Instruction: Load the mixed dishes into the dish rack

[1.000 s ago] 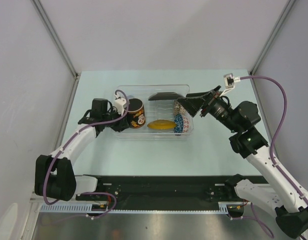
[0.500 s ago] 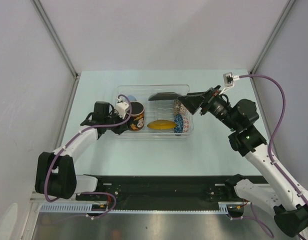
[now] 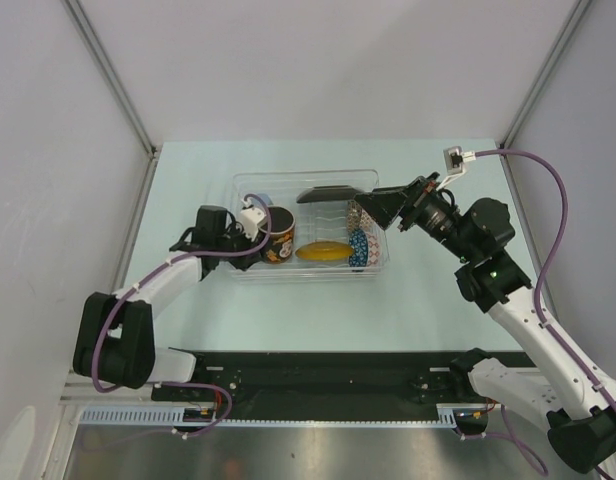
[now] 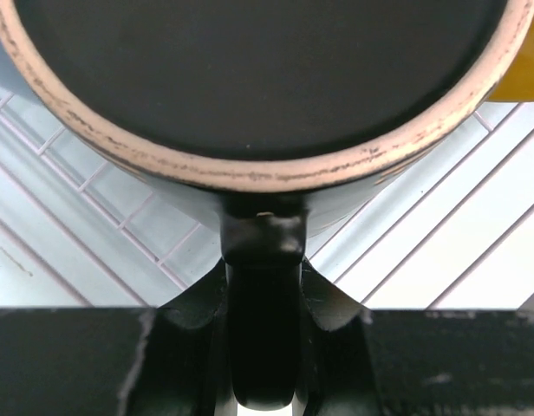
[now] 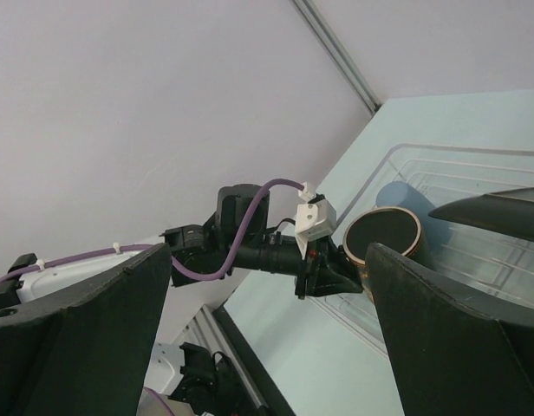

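Note:
My left gripper (image 3: 258, 233) is shut on the handle of the dark mug (image 3: 279, 235), which sits tilted in the left part of the clear dish rack (image 3: 373, 262). In the left wrist view the mug's worn beige rim (image 4: 250, 176) fills the top and the handle runs down between my fingers. The rack also holds the small light-blue cup (image 3: 260, 197), the black square plate (image 3: 333, 192), the yellow saucer (image 3: 322, 250), the blue patterned bowl (image 3: 359, 248) and the beige patterned bowl (image 3: 355, 212). My right gripper (image 3: 380, 206) is open and empty above the rack's right end.
The rack lies on a pale green table (image 3: 438, 300) between grey walls. The right wrist view shows the left arm (image 5: 250, 243), the mug (image 5: 384, 236), the cup (image 5: 397, 195) and the rack's ribbed floor (image 5: 475, 247). A black rail (image 3: 318, 375) runs along the near edge.
My left gripper has moved down with the mug, carrying it further into the rack. The right gripper has shifted only slightly.

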Tool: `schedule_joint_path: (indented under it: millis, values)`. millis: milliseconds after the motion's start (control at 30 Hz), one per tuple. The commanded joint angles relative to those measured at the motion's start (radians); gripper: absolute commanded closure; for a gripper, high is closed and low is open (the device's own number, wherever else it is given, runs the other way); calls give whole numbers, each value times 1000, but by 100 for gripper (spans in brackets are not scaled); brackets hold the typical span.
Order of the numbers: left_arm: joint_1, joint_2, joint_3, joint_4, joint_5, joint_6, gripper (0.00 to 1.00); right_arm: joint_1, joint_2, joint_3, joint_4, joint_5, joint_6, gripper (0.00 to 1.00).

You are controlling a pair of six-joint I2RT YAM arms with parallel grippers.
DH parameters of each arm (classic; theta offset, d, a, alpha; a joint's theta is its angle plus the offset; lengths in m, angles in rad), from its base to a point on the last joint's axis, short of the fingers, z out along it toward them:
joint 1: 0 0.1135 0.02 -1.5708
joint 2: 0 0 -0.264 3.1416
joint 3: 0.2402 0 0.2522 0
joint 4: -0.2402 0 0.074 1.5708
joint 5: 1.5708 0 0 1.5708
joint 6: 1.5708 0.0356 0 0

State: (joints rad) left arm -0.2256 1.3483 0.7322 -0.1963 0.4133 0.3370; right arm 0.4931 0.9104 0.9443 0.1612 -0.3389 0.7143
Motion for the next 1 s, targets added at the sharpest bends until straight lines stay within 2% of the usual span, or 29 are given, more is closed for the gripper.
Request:
schedule_joint_path:
  millis: [0,167,367,433,500,533,600,667,967]
  values:
    - [-32,-9,-1,48,47,46,100,-5,-19,-6,29,-9,7,0]
    - [-40,52,44,-47,68,54,100,-7,-22,-7,26,-9,7,0]
    - [-41,43,42,-64,67,68,92,-14,-25,-7,17,-6,5,0]
    - [-41,37,49,-89,70,68,78,-16,-24,-6,11,-6,2,0]
    - [-40,19,55,-106,71,69,58,-18,-22,-7,8,-6,2,0]
    - [-41,5,53,-114,74,73,55,-18,-22,-7,5,-8,2,0]
    - [-41,-29,49,-118,73,73,41,-19,-18,-7,6,-9,4,0]
    - [-41,-53,49,-130,73,77,34,-21,-16,-7,6,-9,7,0]
    - [-41,-109,116,-219,97,50,33,-27,-7,-7,-31,1,-15,0]
